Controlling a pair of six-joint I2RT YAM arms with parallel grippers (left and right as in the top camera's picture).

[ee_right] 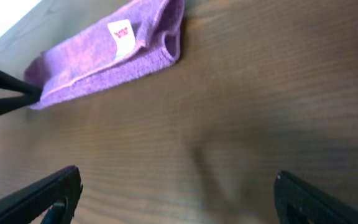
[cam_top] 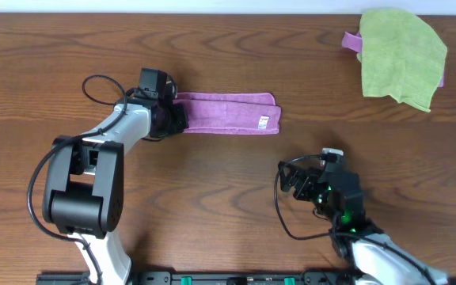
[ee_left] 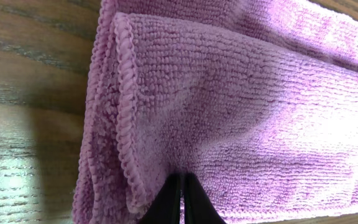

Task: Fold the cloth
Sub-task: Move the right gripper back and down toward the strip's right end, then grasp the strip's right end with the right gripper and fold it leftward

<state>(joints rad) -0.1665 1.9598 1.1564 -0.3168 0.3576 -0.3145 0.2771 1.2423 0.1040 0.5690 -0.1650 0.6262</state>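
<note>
A: Where is the cloth (cam_top: 226,112) seen from overhead?

B: It is laid on the counter (cam_top: 212,214) just off centre toward 12 o'clock, folded into 1 long narrow band running from 9 to 3 o'clock. A small white label (cam_top: 264,121) is shown on top at its 3 o'clock end.

A: How are the left fingers (ee_left: 178,202) set?

B: They are pressed together with no gap, and the 9 o'clock end of the cloth is pinched between them. In the left wrist view, 2 hemmed edges are stacked just beside the pinch.

A: And the right fingers (ee_right: 48,196)?

B: They are spread wide and nothing is held. They are placed over bare counter toward 5 o'clock, apart from the cloth.

A: What else is on the counter?

B: A lime-green cloth (cam_top: 402,57) is laid out flat at 1 o'clock, well apart. A purple strip (cam_top: 352,39) is seen at its 9 o'clock edge, possibly tucked underneath; what it is cannot be told.
</note>
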